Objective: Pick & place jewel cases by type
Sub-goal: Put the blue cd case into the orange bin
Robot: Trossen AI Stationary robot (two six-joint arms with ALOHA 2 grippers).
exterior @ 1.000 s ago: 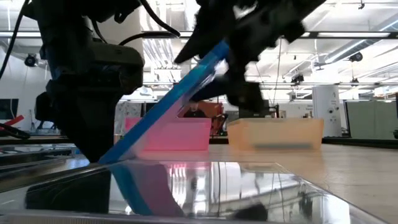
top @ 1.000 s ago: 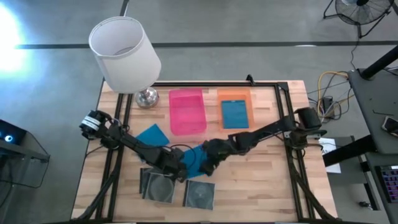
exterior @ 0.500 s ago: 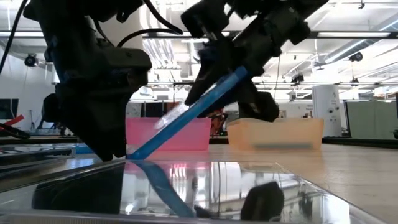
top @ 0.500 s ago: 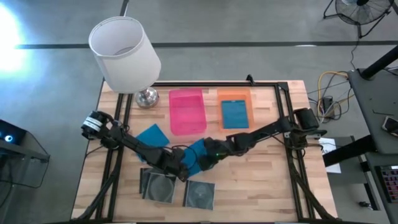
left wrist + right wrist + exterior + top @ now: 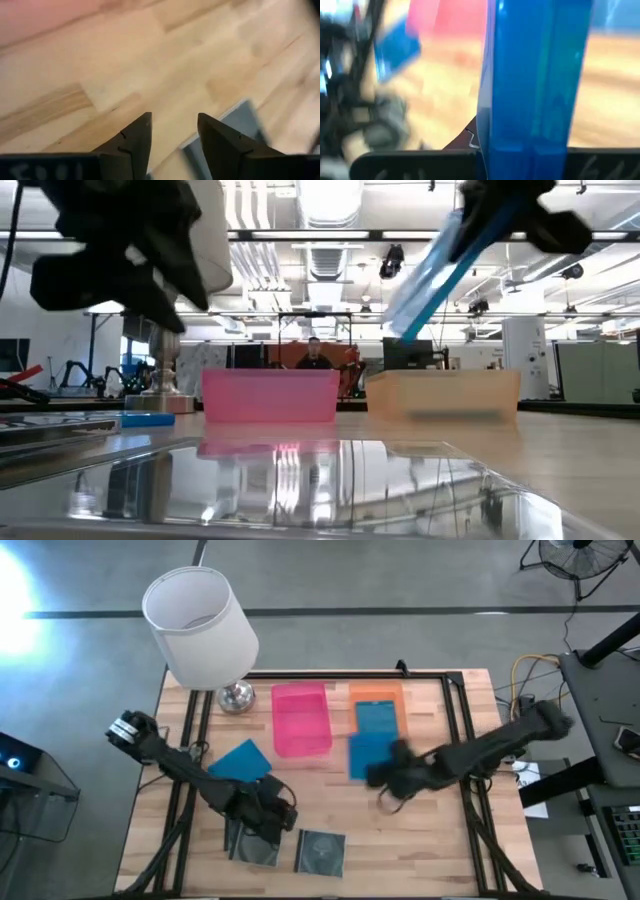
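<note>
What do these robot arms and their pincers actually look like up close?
Both arms are dark, slim and jointed. The left arm has a pale, ring-shaped part at its outer end. The left pincer has two black, wedge-shaped fingers tapering to points, with faint pale lettering on the body beneath. The right pincer looks equally black.

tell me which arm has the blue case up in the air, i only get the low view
observer: the right gripper is shut on that blue case.
operator: where is it over the table
observer: at the near end of the orange tray, which already holds a second blue case.
operator: and the left one
observer: the left gripper is open and empty, over a clear case.
</note>
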